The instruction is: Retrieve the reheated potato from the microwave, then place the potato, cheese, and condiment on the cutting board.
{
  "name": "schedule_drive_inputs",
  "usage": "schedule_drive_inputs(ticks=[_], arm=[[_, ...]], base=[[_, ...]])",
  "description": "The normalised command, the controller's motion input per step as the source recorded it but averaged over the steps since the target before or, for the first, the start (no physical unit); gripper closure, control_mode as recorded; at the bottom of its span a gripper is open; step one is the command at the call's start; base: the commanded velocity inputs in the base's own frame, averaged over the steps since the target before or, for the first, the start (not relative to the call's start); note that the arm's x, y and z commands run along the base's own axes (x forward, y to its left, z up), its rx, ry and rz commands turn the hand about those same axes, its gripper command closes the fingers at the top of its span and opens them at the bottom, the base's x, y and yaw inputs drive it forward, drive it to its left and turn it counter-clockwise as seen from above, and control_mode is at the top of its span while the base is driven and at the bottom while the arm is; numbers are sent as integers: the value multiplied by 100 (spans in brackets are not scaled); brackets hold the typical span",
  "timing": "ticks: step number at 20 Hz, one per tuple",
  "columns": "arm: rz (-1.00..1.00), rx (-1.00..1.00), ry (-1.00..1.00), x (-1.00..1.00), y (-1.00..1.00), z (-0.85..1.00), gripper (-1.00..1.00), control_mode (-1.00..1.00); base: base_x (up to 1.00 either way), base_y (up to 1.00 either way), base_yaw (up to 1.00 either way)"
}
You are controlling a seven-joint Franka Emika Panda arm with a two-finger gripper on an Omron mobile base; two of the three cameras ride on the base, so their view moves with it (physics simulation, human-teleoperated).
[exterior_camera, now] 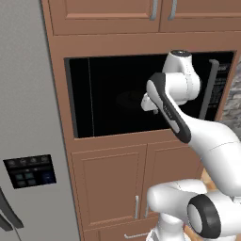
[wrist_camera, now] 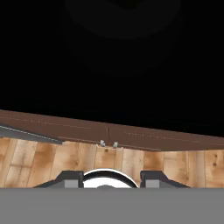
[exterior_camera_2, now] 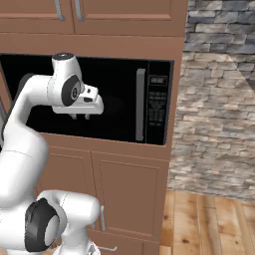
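Microwave [exterior_camera_2: 99, 99] fills the wall cabinet opening, its front a dark expanse with a long grey bar handle [exterior_camera_2: 141, 104] standing upright just left of the control panel [exterior_camera_2: 158, 102]. The claw [exterior_camera_2: 79, 116] hangs in front of that dark front, pointing downward, left of the handle and well apart from it. Its two short fingers [exterior_camera_2: 73, 116] sit fairly close together with a small gap between them, and nothing is seen between them; from the base cameras I cannot tell whether they touch the microwave. In the hand view the dark finger tips [wrist_camera: 70, 178] rise at the bottom with a gap between, over wooden floor planks [wrist_camera: 52, 162] and the brown edge of the lower cabinet doors [wrist_camera: 109, 133], with blackness above.

In the left base view the white forearm crosses the dark front of the microwave [exterior_camera: 113, 94]. A grey refrigerator [exterior_camera: 28, 117] with a dispenser panel [exterior_camera: 30, 172] stands to the left. Brown cabinet doors [exterior_camera_2: 129, 194] sit below, and a stone wall [exterior_camera_2: 219, 99] stands to the right.
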Motion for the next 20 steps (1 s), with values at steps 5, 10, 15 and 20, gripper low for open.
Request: schedule_drive_inputs(ticks=[5, 10, 15, 20], arm=[[1, 0, -8, -18, -1, 0, -100, -100], [0, 4, -28, -38, -22, 3, -100, -100], [0, 0, -24, -32, -41, 10, -100, -100], [-2, 0, -15, -32, -56, 18, -100, -100]], base=[[0, 0, 0], [0, 0, 0], [0, 0, 0], [0, 0, 0]])
